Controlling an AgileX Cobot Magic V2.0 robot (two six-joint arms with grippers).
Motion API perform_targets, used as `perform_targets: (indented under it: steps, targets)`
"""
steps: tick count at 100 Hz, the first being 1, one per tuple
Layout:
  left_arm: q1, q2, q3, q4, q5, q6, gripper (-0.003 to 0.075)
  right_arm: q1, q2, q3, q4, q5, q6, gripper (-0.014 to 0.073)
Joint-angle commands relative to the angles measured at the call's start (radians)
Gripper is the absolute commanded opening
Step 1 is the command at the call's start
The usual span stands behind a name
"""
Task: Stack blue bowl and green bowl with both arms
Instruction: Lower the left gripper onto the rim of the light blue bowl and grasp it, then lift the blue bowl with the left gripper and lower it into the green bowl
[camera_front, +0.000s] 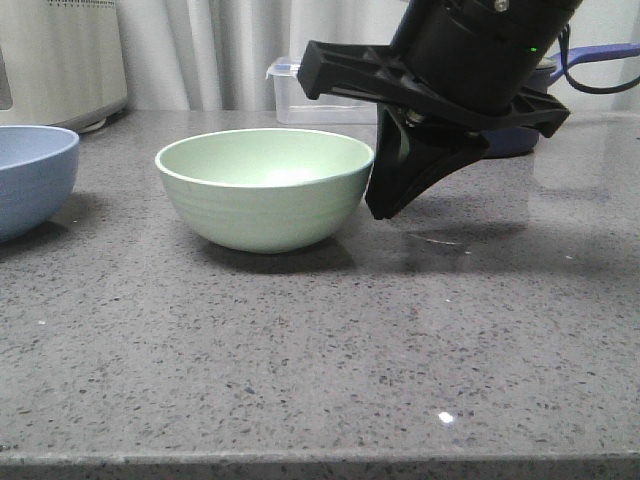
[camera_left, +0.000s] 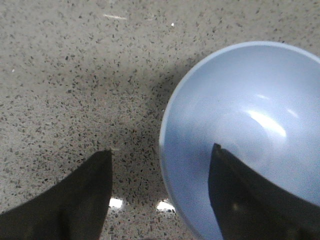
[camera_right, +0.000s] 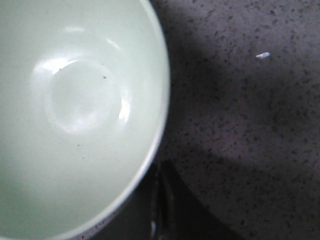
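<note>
The green bowl (camera_front: 265, 190) stands upright in the middle of the grey counter. It fills the left half of the right wrist view (camera_right: 75, 125), empty. My right gripper (camera_front: 385, 205) points down just beside the bowl's right wall, outside it. Its fingers (camera_right: 162, 200) are pressed together with nothing between them. The blue bowl (camera_front: 30, 175) stands at the far left, cut by the frame edge. In the left wrist view my left gripper (camera_left: 161, 150) is open above the blue bowl's (camera_left: 250, 115) rim, one finger over the inside and one over the counter. The left arm is out of the front view.
A clear plastic lidded box (camera_front: 300, 95) stands at the back behind the green bowl. A dark navy saucepan (camera_front: 520, 135) sits behind my right arm. A white appliance (camera_front: 60, 60) is at the back left. The counter's front edge (camera_front: 320, 462) runs along the bottom.
</note>
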Motion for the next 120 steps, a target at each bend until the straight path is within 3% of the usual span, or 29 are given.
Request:
perform_targets:
  steps: [1,32,39,63,97,120]
  targets:
    - [0.001,0.022,-0.042,-0.010,-0.030,0.001,0.0405,0.005,-0.032,-0.023,0.010,-0.036,-0.005,-0.0067]
    - [0.001,0.084,-0.053,-0.012,-0.036,0.002,0.0379,0.005,-0.032,-0.023,0.010,-0.036,-0.005,-0.0067]
    - [0.001,0.086,-0.053,-0.012,-0.036,0.002,0.0314,0.005,-0.032,-0.023,0.010,-0.036,-0.005,-0.0067]
    - [0.001,0.086,-0.053,-0.012,-0.036,0.002,-0.0022,0.005,-0.032,-0.023,0.010,-0.036,-0.005,-0.0067]
    - [0.001,0.086,-0.087,-0.039,-0.005,0.033,-0.0020,0.005,-0.032,-0.023,0.010,-0.036,-0.005,-0.0067]
    - [-0.004,0.086,-0.215,-0.256,0.078,0.225,-0.0020,0.005,-0.032,-0.023,0.010,-0.037,-0.005,-0.0067]
